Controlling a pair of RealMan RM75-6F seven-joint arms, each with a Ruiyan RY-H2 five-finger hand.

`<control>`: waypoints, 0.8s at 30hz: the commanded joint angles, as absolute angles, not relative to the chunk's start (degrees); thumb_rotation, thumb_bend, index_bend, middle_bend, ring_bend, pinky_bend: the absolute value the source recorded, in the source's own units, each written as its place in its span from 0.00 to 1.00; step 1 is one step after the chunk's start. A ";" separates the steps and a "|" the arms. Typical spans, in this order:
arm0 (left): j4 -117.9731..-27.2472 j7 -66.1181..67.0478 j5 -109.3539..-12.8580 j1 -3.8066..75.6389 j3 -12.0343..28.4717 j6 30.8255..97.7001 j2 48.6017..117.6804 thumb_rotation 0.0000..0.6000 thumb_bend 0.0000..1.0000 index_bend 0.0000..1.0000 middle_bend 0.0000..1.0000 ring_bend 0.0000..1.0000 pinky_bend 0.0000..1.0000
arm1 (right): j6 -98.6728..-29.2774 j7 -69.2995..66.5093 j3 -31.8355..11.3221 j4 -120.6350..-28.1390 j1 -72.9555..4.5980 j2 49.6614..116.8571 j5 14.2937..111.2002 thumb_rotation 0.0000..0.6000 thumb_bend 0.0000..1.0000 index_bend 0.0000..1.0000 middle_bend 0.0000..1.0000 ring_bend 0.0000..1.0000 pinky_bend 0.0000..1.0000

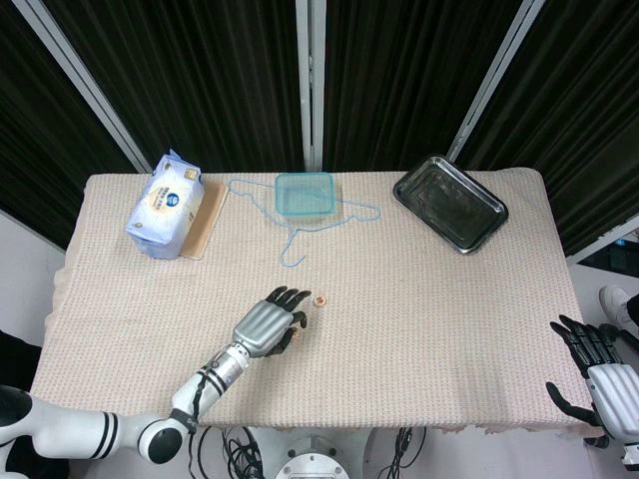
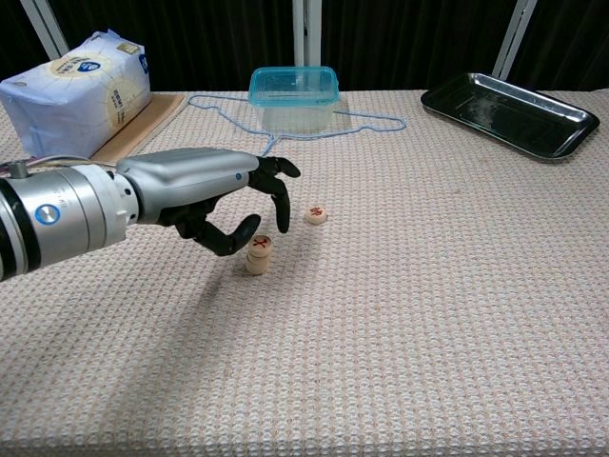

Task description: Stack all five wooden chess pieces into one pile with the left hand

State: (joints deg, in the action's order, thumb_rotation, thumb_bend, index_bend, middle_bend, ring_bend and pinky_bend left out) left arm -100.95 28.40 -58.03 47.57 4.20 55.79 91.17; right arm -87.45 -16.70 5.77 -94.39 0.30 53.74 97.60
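Note:
A short stack of round wooden chess pieces [image 2: 258, 255] with a red mark on top stands on the cloth near the table's front. One more piece [image 2: 315, 215] [image 1: 319, 299] lies alone just right of it and farther back. My left hand [image 2: 205, 195] [image 1: 268, 324] hovers over the stack with its fingers curved and apart, holding nothing; a fingertip hangs between the stack and the lone piece. In the head view the hand covers part of the stack. My right hand [image 1: 599, 374] is off the table's front right corner with its fingers spread, holding nothing.
A tissue pack [image 2: 76, 90] on a wooden board sits at the back left. A blue-lidded clear container [image 2: 293, 95] with a blue clothes hanger under it is at the back centre. A metal tray [image 2: 514, 112] lies at the back right.

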 commanded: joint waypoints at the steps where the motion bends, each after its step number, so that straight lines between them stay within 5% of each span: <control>1: -100.91 28.89 -59.48 47.92 3.91 55.70 91.61 1.00 0.67 0.36 0.00 0.00 0.00 | -87.29 -16.63 5.80 -94.41 0.26 53.76 97.54 1.00 0.30 0.00 0.00 0.00 0.00; 24: -100.86 34.17 -55.55 49.58 2.55 54.74 92.36 1.00 0.67 0.38 0.00 0.00 0.00 | -87.21 -16.87 5.75 -94.36 0.25 53.71 97.34 1.00 0.30 0.00 0.00 0.00 0.00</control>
State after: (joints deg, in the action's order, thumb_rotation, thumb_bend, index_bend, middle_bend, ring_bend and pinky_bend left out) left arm -100.87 34.17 -55.54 49.58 2.55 54.74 92.36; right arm -87.21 -16.87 5.76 -94.36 0.25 53.71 97.35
